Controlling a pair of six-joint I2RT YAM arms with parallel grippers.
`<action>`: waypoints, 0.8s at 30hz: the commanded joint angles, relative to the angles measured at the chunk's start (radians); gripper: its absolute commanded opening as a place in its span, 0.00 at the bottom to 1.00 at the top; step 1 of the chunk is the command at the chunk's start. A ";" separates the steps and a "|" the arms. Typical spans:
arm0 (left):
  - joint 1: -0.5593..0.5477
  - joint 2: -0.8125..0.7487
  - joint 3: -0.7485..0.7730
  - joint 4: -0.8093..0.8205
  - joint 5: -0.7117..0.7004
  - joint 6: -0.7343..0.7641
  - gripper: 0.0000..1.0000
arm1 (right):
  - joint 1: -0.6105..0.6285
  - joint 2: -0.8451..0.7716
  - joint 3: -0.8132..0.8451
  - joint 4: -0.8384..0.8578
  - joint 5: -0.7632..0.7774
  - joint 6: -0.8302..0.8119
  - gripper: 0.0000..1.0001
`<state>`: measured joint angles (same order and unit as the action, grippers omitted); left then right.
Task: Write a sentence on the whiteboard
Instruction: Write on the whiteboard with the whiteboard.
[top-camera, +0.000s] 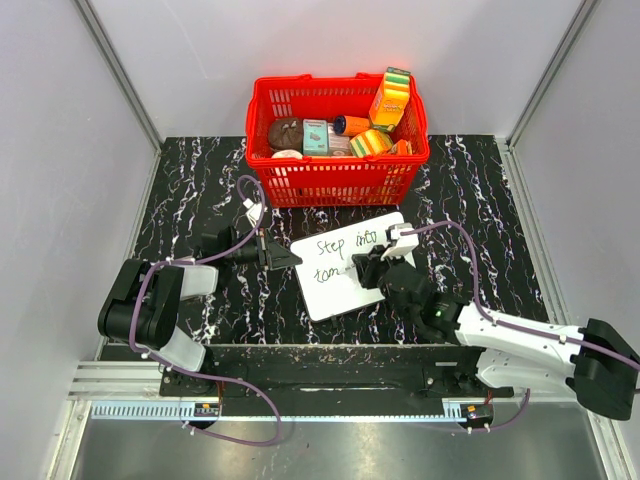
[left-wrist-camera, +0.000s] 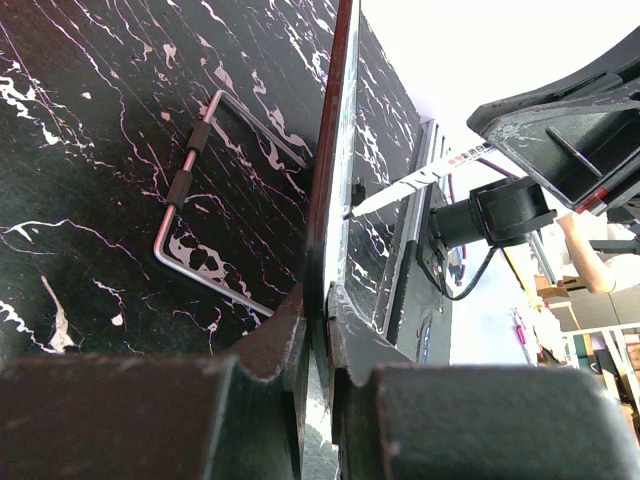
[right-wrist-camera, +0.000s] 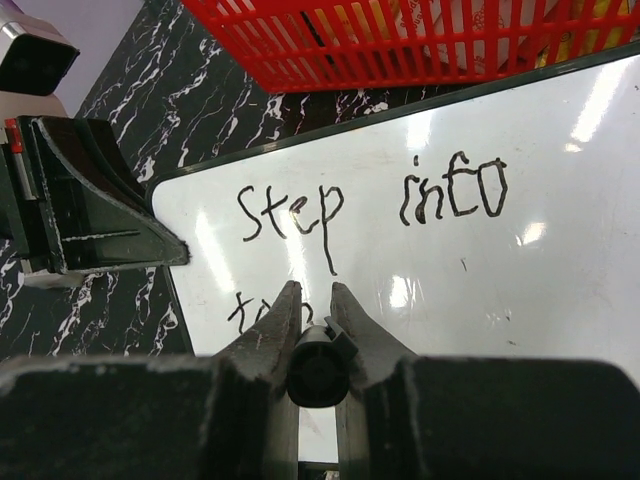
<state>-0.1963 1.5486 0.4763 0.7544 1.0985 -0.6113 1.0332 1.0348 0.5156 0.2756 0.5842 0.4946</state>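
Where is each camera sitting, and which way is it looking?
Top external: high behind, looking down on table, red basket, whiteboard; left arm, right arm show.
Left wrist: on the left arm, sighting along the whiteboard's edge; left gripper clamps it.
Right wrist: on the right arm, facing the sentence; right gripper holds the marker.
Both wrist views share whiteboard and marker.

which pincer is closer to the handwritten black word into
Right. The right pincer, gripping a white-bodied marker, sits close on the word's near side; the left pincer clamps the flat white whiteboard's left edge, beyond "Step".
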 joint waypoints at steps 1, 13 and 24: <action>-0.020 0.018 0.013 0.002 -0.020 0.084 0.00 | -0.009 -0.042 0.003 -0.027 0.023 -0.011 0.00; -0.018 0.018 0.015 0.002 -0.020 0.082 0.00 | -0.009 -0.159 0.017 -0.027 0.008 -0.057 0.00; -0.020 0.019 0.016 -0.001 -0.023 0.084 0.00 | -0.021 -0.137 0.035 -0.039 -0.026 -0.077 0.00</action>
<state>-0.1967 1.5486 0.4767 0.7547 1.0985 -0.6109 1.0294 0.8867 0.5156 0.2371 0.5808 0.4408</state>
